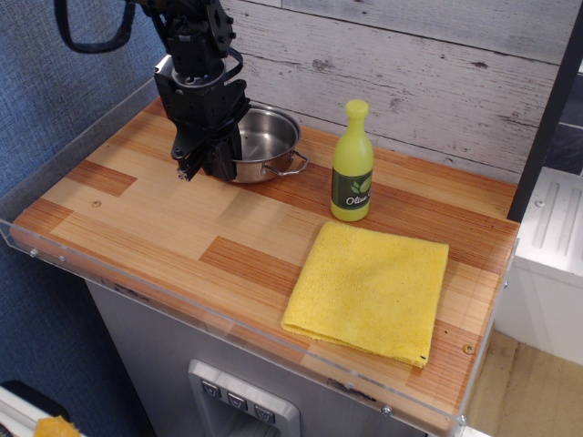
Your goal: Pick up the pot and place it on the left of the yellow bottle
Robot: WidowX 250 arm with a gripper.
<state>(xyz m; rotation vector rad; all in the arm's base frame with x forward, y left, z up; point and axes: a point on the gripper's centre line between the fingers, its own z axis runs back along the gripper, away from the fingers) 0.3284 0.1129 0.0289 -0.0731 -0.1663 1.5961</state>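
The shiny steel pot (266,142) rests on or just above the wooden tabletop (164,228), to the left of the yellow bottle (352,166), with a gap between them. One wire loop handle points toward the bottle. My black gripper (211,157) comes down from above and is shut on the pot's left rim; the fingers hide that side and the other handle. The bottle stands upright with its yellow cap and dark green "Olive" label facing front.
A flat yellow cloth (372,289) lies at the front right of the table. A grey plank wall (410,73) runs along the back. A clear plastic lip (228,319) edges the table's front and right sides.
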